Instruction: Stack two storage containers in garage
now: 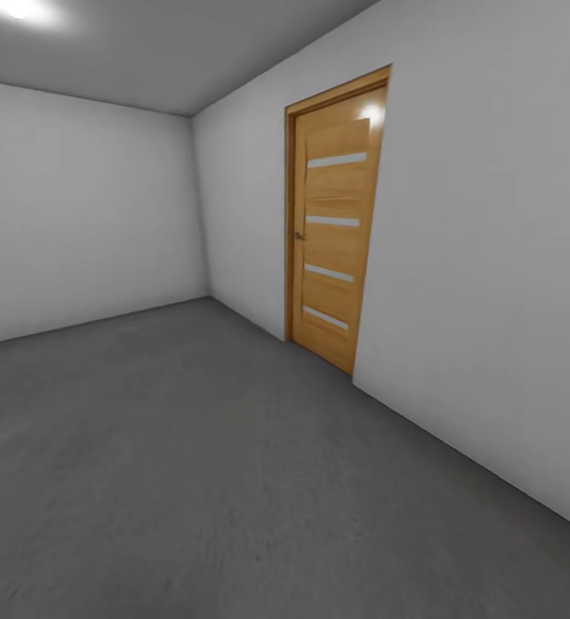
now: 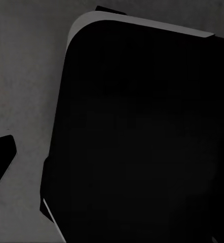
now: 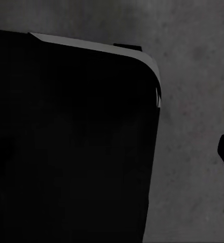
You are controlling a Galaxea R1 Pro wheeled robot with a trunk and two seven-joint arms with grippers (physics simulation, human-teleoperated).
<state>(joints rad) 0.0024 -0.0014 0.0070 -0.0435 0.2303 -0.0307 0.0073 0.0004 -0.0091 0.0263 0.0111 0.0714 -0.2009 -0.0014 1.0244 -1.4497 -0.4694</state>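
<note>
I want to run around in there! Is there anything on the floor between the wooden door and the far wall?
In the head view, the dark grey floor between the wooden door and the far wall is bare.

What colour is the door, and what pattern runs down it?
The door is honey-brown wood with four pale horizontal strips down it, seen best in the head view.

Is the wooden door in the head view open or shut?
Shut: the door sits flush within its frame, with no gap showing.
</note>
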